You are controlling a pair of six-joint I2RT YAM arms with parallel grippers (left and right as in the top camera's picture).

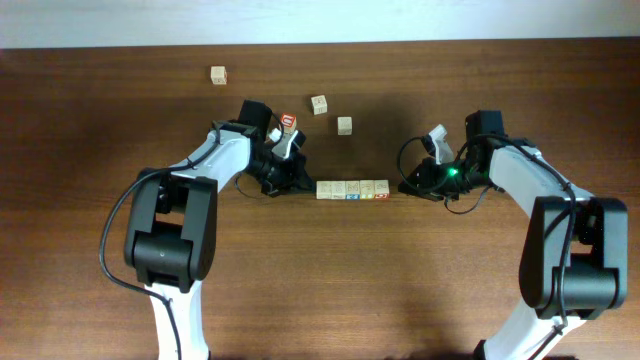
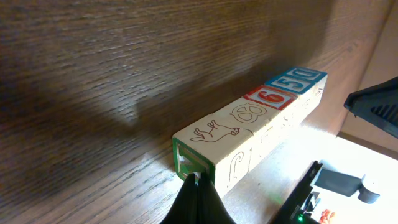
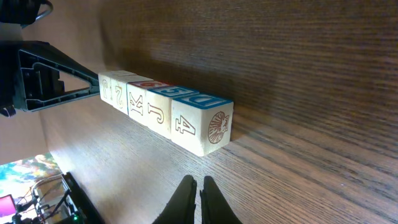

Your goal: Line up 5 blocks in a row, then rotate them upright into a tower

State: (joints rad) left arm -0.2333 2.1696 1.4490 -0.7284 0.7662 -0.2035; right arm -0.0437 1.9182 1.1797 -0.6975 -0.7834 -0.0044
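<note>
Overhead shows the 5 blocks (image 1: 352, 189) lined up on the desk (image 1: 400, 300). Left gripper (image 2: 198, 184) and right gripper (image 3: 199, 186) are both pressed together and empty. Honestly can't tell how many are rotated.

5 small pale wooden alphabet cubes (image 1: 352, 189) lie touching in 1 row mid-way across the dark wooden table (image 1: 320, 290). The left gripper (image 2: 198, 185) sits just beside the row's left end, and the right gripper (image 3: 199, 186) sits near its right end. At least 4 more pale wooden cubes (image 1: 218, 75) (image 1: 319, 104) (image 1: 344, 125) lie scattered behind the row.

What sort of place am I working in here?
Probably a robotics lab or test bench: a dark wooden table, the left arm and right arm set at it, and small alphabet blocks lined up in a row.
</note>
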